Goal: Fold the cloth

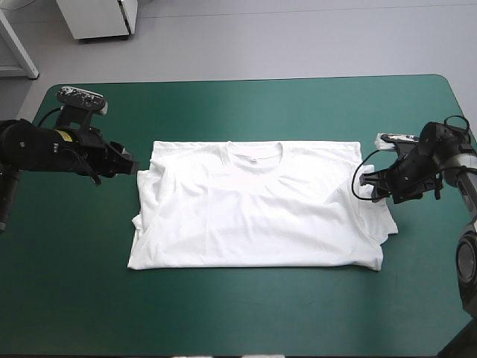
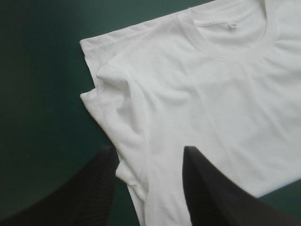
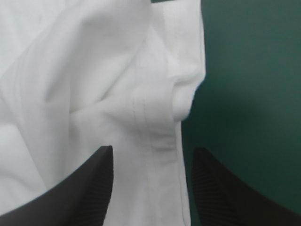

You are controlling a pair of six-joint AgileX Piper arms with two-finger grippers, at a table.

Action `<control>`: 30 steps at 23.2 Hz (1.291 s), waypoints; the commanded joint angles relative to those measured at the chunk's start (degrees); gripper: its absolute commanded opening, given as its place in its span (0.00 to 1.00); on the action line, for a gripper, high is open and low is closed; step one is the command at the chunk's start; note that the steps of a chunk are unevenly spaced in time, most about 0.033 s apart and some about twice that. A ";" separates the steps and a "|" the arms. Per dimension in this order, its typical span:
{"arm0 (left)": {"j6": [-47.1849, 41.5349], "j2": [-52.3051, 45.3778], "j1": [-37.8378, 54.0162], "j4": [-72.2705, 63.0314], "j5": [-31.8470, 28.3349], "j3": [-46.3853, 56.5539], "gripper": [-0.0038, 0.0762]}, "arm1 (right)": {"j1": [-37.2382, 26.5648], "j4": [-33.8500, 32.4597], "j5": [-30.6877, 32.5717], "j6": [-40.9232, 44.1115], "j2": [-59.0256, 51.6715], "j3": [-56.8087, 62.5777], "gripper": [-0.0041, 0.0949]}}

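White T-shirt [image 1: 257, 205] spread flat mid-table on teal-green cover [image 1: 223, 104], collar [image 1: 254, 153] toward far edge. Left gripper [image 1: 133, 167] high above left sleeve [image 1: 147, 183], fingers [image 2: 207, 188] apart over its edge. Right gripper [image 1: 370, 188] at right sleeve [image 1: 376, 205], likewise spread. Its contact with the fabric is hard to judge.

The neck label [image 2: 230, 26] on the T-shirt [image 1: 253, 205] is too tiny to read. The left wrist view chops off the shirt's right half, and the right wrist view only catches a bunched strip of its right side, rest out of frame.
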 commanded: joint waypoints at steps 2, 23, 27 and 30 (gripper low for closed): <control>0.03 -1.68 -0.16 -1.53 -2.18 -1.80 0.47 | -0.43 2.18 -0.77 -1.73 1.35 -3.12 0.54; -0.19 -1.68 -0.16 -2.80 -1.10 -1.80 0.46 | -0.43 7.88 7.85 -1.58 -1.56 -11.92 0.03; -0.09 -1.68 -0.16 -3.71 -0.90 -1.80 0.46 | 0.22 11.69 8.61 -1.17 -3.57 -15.44 0.03; 0.04 -1.68 -0.16 -4.47 -0.90 -1.80 0.46 | 2.51 12.07 9.00 -1.17 -3.71 -16.48 0.03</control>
